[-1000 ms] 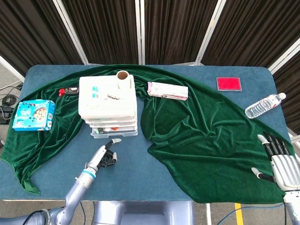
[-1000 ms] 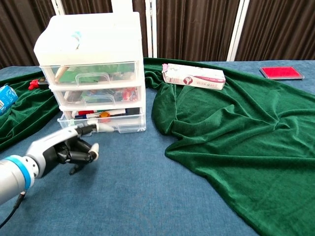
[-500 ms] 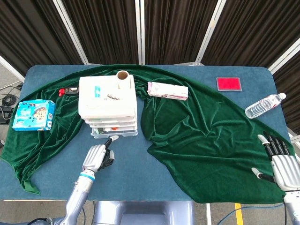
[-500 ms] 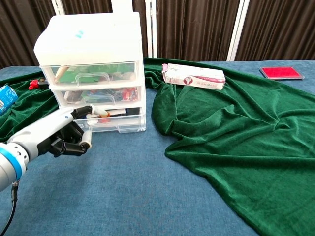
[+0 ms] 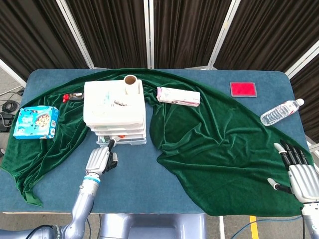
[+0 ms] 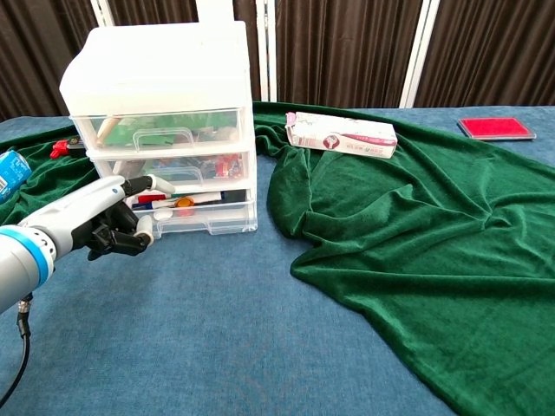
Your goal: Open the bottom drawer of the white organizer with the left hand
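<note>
Bottom drawer [image 6: 204,217] w/ colored items barely ajar; left hand's fingers over its front edge.

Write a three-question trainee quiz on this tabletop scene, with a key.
1. True or false: the bottom drawer of the white organizer stands fully pulled out.
2. Which item lies nearest the right robot hand? A. cookie pack B. water bottle C. red pad
3. Fill in: the left robot hand is at the organizer's ____ side.

Key: 1 false, only slightly out at most; 2 B; 3 front.
</note>
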{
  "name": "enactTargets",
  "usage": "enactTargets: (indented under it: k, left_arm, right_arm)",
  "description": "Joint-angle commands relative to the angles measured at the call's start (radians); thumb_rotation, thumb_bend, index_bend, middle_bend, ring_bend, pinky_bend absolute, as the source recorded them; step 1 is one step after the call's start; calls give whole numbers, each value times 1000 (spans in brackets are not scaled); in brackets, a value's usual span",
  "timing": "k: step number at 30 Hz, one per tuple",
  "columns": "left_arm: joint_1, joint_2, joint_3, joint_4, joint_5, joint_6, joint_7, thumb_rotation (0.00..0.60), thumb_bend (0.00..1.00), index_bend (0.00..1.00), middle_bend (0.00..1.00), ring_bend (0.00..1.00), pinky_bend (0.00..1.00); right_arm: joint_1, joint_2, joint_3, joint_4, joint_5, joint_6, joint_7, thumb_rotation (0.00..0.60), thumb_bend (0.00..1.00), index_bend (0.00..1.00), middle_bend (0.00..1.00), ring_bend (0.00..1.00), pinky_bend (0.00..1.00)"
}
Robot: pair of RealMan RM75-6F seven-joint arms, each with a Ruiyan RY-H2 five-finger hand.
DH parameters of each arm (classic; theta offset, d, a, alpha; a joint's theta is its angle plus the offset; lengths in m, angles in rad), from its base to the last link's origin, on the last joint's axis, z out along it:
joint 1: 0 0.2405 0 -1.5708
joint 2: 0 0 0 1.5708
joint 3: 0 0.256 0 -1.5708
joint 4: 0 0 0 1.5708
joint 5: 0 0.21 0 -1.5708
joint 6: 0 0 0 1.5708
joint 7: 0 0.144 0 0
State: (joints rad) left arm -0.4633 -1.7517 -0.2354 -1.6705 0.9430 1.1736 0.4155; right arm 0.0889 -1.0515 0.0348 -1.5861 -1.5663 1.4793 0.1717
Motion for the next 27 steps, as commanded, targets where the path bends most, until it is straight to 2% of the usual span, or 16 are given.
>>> enactTargets:
  k: [1,12,16,20,27]
  left_arm:
    - [-12,1,-8,11,-27,-9,12,600,801,130,893,832,817]
    - [-38,4,-20,34,-123,-48,14,600,800,156,893,832,817]
    - [-45,10,-19,31,-150,-55,9,600,801,239,893,831,816]
    - [-46,24,-11,11,-149,-54,-1,600,801,379,896,834,817]
    - [-38,42,13,-19,-122,-43,-22,600,801,412,898,835,817]
  right_arm:
    - [0,0,0,0,0,0,0,600,64,59,0,0,0]
    - [1,-1,1,1,1,-1,0,600,64,60,0,0,0]
    - [0,0,2,1,1,2,3,600,64,59,0,0,0]
    - [-1,1,3,2,2,4,6,600,64,59,0,0,0]
    - [-2,1,2,1,0,5,4,600,64,59,0,0,0]
